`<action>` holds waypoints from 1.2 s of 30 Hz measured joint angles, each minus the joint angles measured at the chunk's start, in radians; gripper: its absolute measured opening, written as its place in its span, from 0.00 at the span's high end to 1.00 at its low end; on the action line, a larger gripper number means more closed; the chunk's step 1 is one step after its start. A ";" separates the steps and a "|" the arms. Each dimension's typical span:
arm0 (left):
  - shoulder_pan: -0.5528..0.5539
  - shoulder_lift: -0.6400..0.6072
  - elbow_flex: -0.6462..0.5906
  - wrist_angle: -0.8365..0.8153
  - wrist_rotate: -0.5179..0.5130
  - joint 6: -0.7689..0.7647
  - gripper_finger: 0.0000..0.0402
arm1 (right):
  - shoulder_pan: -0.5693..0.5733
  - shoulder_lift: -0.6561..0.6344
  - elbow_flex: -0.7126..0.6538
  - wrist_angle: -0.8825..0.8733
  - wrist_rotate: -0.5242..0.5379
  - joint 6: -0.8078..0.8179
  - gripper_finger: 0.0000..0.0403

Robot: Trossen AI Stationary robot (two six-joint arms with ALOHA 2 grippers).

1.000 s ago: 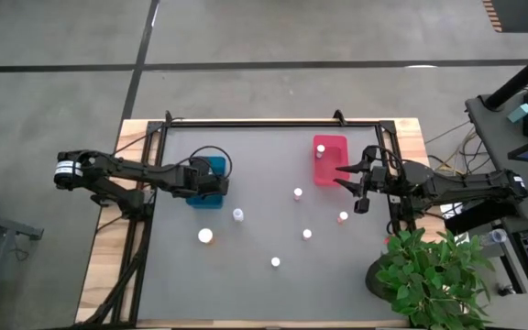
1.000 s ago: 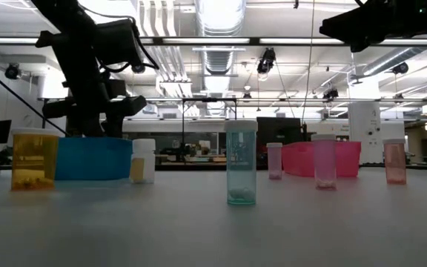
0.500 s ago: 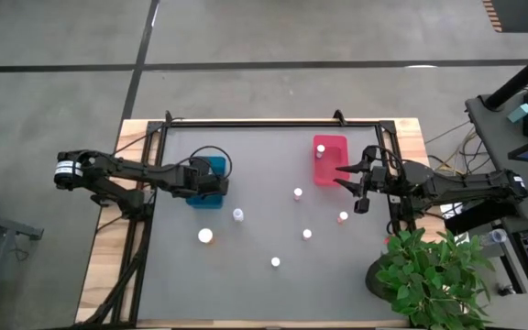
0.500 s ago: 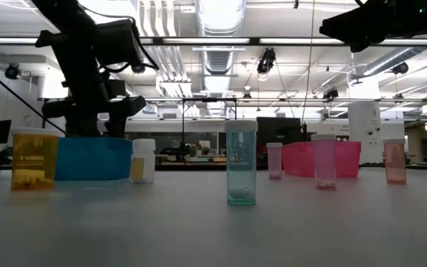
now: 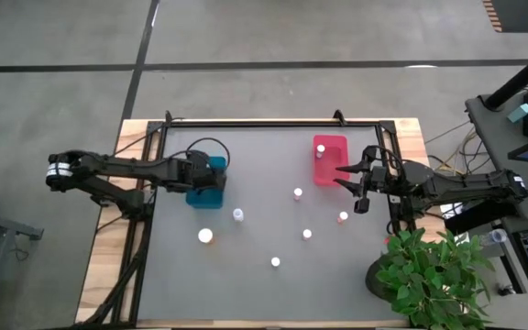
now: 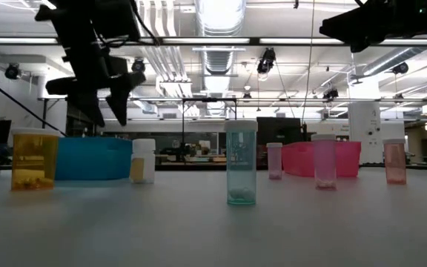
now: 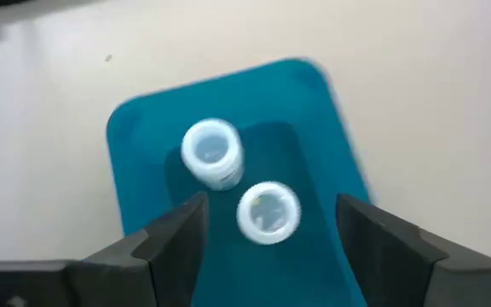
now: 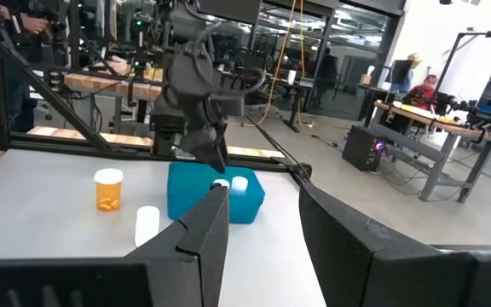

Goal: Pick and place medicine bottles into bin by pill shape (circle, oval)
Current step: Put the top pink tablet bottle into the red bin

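Observation:
My left gripper (image 5: 204,176) hangs open and empty above the blue bin (image 5: 216,165); the low view shows it (image 6: 106,115) clear of the bin's rim (image 6: 87,157). Two white-capped bottles (image 7: 212,152) (image 7: 268,211) stand in that bin. My right gripper (image 5: 345,174) waits open and empty beside the red bin (image 5: 330,170), which holds one bottle (image 5: 320,151). Several bottles stand loose on the grey mat: an orange one (image 6: 34,159), a white one (image 6: 143,161), a bluish one (image 6: 241,163) and pink ones (image 6: 325,162).
The loose bottles are spread over the mat's middle and near part (image 5: 275,262) (image 5: 298,193) (image 5: 343,217). A dark frame (image 5: 273,122) runs along the table's far and side edges. A green plant (image 5: 429,275) stands at the near right corner.
My left gripper has risen from just over the blue bin. The bottles and my right arm have kept still.

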 joint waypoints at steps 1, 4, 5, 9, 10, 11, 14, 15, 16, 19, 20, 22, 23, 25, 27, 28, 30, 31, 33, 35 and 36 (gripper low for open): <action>0.000 -0.015 0.005 0.003 0.000 0.018 0.41 | 0.000 0.000 0.000 0.000 0.000 0.005 0.67; 0.000 -0.060 0.025 0.035 -0.001 0.098 0.41 | 0.000 0.000 0.000 0.000 0.000 0.031 0.67; -0.002 -0.071 0.029 0.060 -0.004 0.140 0.41 | 0.000 0.000 0.000 0.000 0.000 0.045 0.67; -0.003 -0.112 0.029 0.264 -0.004 0.420 0.41 | 0.000 0.000 0.000 0.000 0.000 0.114 0.67; -0.004 -0.117 0.029 0.327 0.002 0.511 0.41 | 0.000 0.001 0.000 0.000 0.000 0.136 0.67; -0.005 -0.119 0.029 0.395 0.017 0.606 0.41 | 0.000 0.006 0.000 0.000 0.000 0.161 0.67; -0.006 -0.110 0.029 0.584 0.108 0.885 0.41 | 0.000 0.027 0.000 -0.003 0.000 0.236 0.67; -0.006 -0.105 0.029 0.643 0.158 0.969 0.41 | 0.000 0.037 0.000 -0.002 0.000 0.254 0.67; -0.006 -0.099 0.028 0.696 0.202 1.041 0.41 | 0.000 0.049 0.000 0.000 0.000 0.276 0.67; -0.007 -0.075 0.028 0.838 0.274 1.184 0.41 | 0.000 0.084 0.000 0.013 0.000 0.348 0.67; -0.007 -0.069 0.027 0.870 0.283 1.222 0.41 | 0.000 0.098 0.000 0.019 0.000 0.369 0.67; -0.006 -0.057 0.027 0.920 0.290 1.296 0.41 | 0.000 0.127 0.008 0.033 0.000 0.405 0.67; -0.006 -0.054 0.023 0.937 0.294 1.328 0.41 | 0.000 0.143 0.016 0.040 0.001 0.421 0.67; -0.006 -0.040 0.011 0.983 0.318 1.379 0.41 | 0.000 0.182 0.031 0.055 0.001 0.439 0.67; -0.006 -0.030 -0.016 1.037 0.346 1.413 0.41 | 0.000 0.226 0.050 0.063 0.001 0.451 0.67; -0.006 -0.025 -0.032 1.066 0.355 1.431 0.41 | 0.000 0.251 0.062 0.063 0.001 0.458 0.67; -0.006 -0.022 -0.057 1.120 0.358 1.472 0.41 | 0.000 0.298 0.087 0.062 0.001 0.481 0.67; -0.006 -0.025 -0.067 1.146 0.357 1.489 0.41 | 0.000 0.326 0.100 0.062 0.001 0.495 0.67; -0.004 -0.040 -0.082 1.205 0.356 1.512 0.41 | 0.000 0.378 0.131 0.058 0.001 0.508 0.67; -0.004 -0.065 -0.098 1.226 0.355 1.522 0.41 | 0.000 0.433 0.166 0.048 0.001 0.524 0.67; -0.004 -0.078 -0.107 1.225 0.355 1.522 0.41 | 0.000 0.458 0.184 0.043 0.001 0.531 0.67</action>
